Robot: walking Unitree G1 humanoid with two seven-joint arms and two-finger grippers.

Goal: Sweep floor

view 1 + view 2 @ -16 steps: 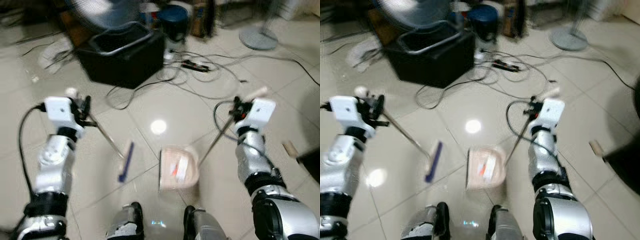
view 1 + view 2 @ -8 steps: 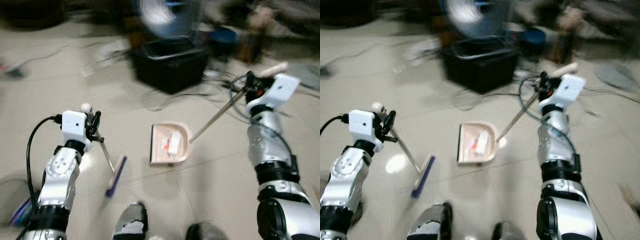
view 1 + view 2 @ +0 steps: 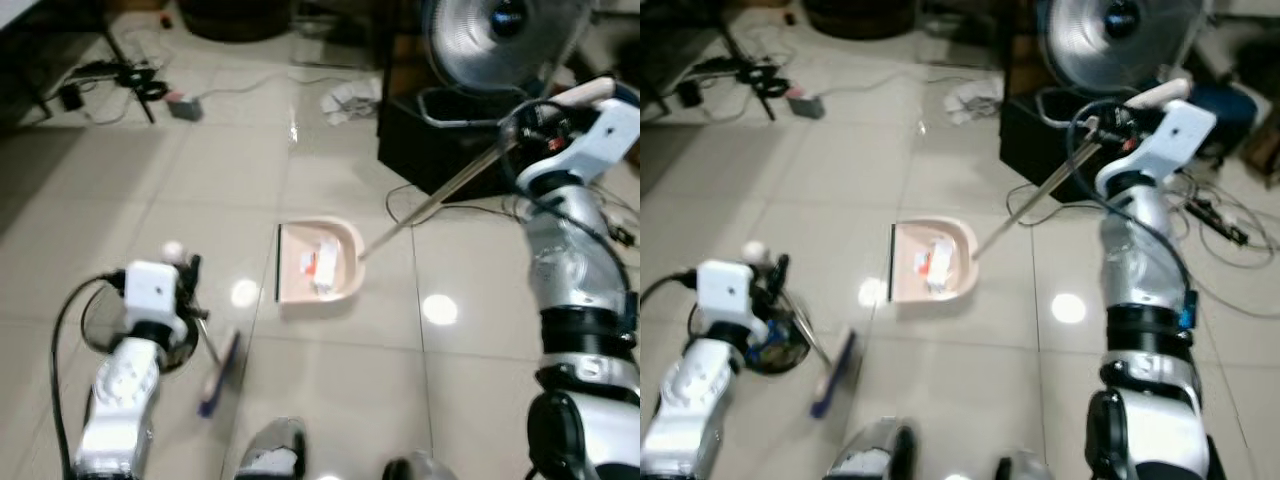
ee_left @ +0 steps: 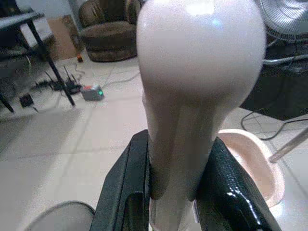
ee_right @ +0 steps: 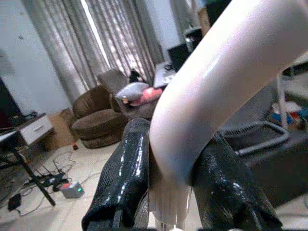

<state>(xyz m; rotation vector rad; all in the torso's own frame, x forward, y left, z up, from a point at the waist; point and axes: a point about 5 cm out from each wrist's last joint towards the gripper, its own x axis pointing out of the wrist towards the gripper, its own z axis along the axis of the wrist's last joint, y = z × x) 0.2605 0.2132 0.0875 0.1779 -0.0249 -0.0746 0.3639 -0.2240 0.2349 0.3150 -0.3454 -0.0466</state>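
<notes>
Glossy pale tiled floor [image 3: 150,200] with the things that lie on it.

The pink dustpan [image 3: 318,262] is held above the tiles ahead of the left gripper [image 3: 190,290], with 2 or 3 small scraps [image 3: 322,262] inside it. The blue broom head [image 3: 218,362] touches the floor just beside that gripper. A black bin [image 3: 440,140] and a standing fan [image 3: 500,40] stand under and beyond the right gripper [image 3: 535,118], with loose cables [image 3: 1225,250] on the tiles beside it. Far ahead of the left gripper lie crumpled paper [image 3: 350,98], a small grey box [image 3: 185,105] and dark cables [image 3: 125,75].
</notes>
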